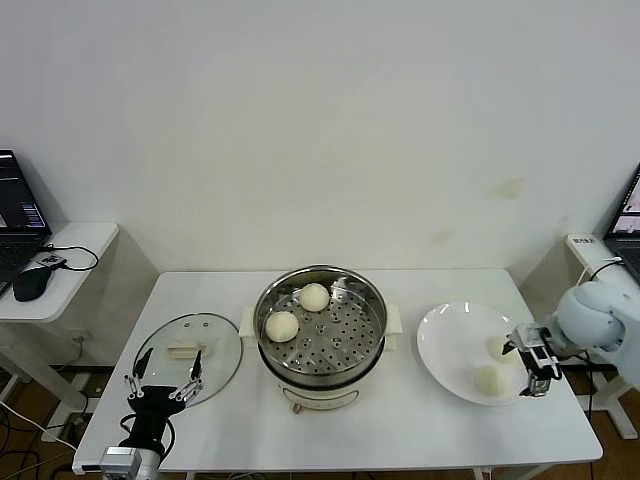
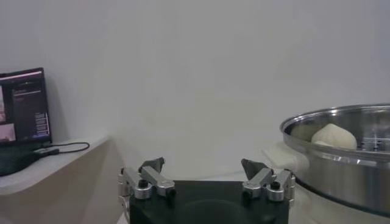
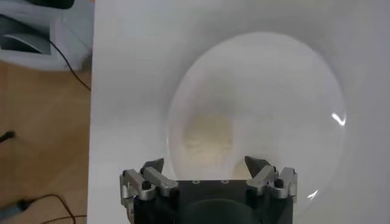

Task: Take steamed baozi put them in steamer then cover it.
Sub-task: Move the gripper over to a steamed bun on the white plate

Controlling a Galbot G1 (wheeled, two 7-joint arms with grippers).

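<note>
The steamer (image 1: 320, 335) stands mid-table with two steamed baozi (image 1: 314, 296) (image 1: 282, 325) on its perforated tray. Two more baozi (image 1: 497, 347) (image 1: 491, 379) lie on a white plate (image 1: 450, 340) to the right. My right gripper (image 1: 530, 366) hovers open at the plate's right edge, beside those two. In the right wrist view a baozi (image 3: 208, 139) lies on the plate (image 3: 274, 91) just ahead of the open right gripper (image 3: 204, 162), untouched. My left gripper (image 1: 165, 380) hovers open at the near edge of the glass lid (image 1: 188, 357). The left wrist view shows it (image 2: 203, 163) empty, with the steamer (image 2: 341, 158) beside it.
The lid lies flat on the table left of the steamer. A side table (image 1: 60, 260) at the far left carries a laptop (image 1: 15, 215) and a mouse (image 1: 30, 283). Another laptop (image 1: 628, 215) sits at the far right. The white wall is close behind.
</note>
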